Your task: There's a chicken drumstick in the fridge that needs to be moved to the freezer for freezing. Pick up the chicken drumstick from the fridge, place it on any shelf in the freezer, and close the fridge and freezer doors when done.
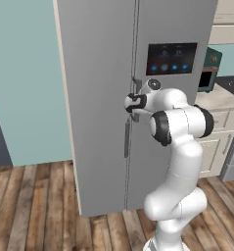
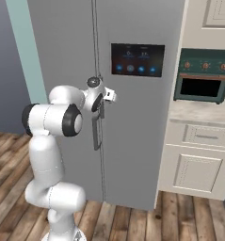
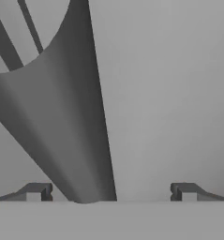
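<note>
- Reaching up to the middle seam of the tall gray appliance, the white arm has its gripper (image 3: pixel 111 192) right against the door fronts, level with the middle of the upper handle.
- In the hand view the two dark finger tips (image 3: pixel 37 192) stand wide apart, jaws spread, with nothing clamped between them.
- A dark bar handle (image 3: pixel 80 140) runs slantwise up that view, its near end between the tips and closer to the left one; contact with either tip cannot be told.
- Both fridge and freezer doors (image 1: pixel 96 98) are shut flat, so the chicken drumstick is hidden behind them.
- The slim vertical handles sit either side of the seam; one (image 2: pixel 96 134) shows just below the hand in the right base view.
- The wider panel carries a dark touch-screen (image 2: pixel 137 60) with blue icons, up and to the right of the hand.
- A green toaster oven (image 2: pixel 202 76) sits on the pale counter (image 2: pixel 198 113) beside the appliance, with white cabinets (image 2: pixel 198 169) under it.
- Wooden plank floor (image 1: pixel 35 206) runs below.
</note>
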